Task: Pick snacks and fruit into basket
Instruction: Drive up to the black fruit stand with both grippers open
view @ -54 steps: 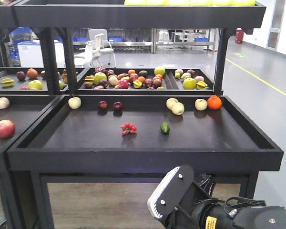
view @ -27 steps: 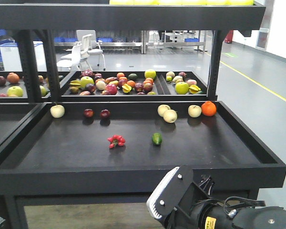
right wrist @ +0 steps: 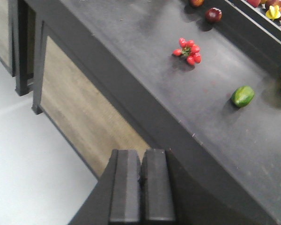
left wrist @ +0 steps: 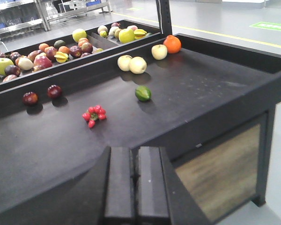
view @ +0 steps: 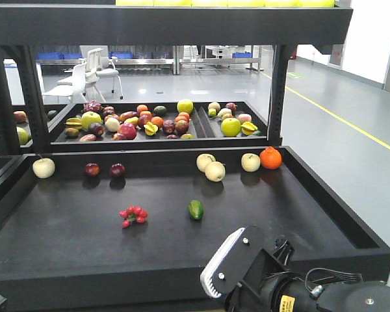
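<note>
Over 1 second the black tray grew and sank in the front view, so the base had closed in. The green fruit lay near its middle. Neither snacks nor basket showed. Left gripper and right gripper hung before the tray's front edge, claws pressed together, empty.

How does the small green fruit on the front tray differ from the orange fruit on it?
The green fruit is dark green and oval; the orange fruit is bright orange and round. The green fruit looks smaller than the orange fruit. The green fruit lies alone near the middle of the tray; the orange fruit sits by the back wall beside a pale fruit. Both rest on the black tray.
</note>
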